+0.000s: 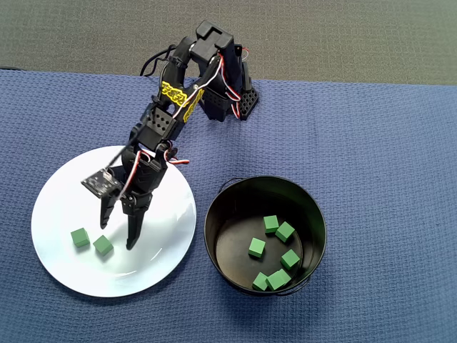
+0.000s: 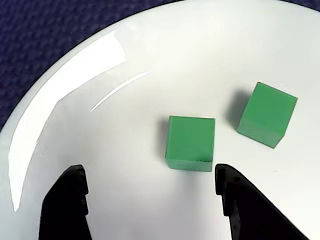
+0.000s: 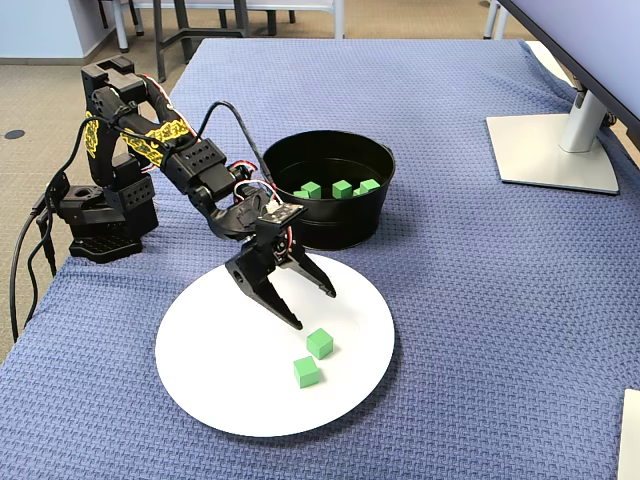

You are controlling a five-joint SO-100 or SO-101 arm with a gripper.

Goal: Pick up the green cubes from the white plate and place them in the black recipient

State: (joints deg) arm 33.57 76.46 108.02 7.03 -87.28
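One camera hangs straight overhead, the arm's base at twelve o'clock. Another stands off to the side, looking down across the table. The wrist camera sits close above the white plate (image 2: 150,60), shared by all.

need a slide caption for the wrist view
Open tool hovering over two green cubes on a white plate.

blue woven tablecloth (image 3: 480,260) | monitor stand (image 3: 560,150) | chair legs (image 3: 180,25)

In your wrist view, the white plate (image 2: 150,60) runs off frame; in the side view, the black recipient (image 3: 340,225) wall hides some cubes.
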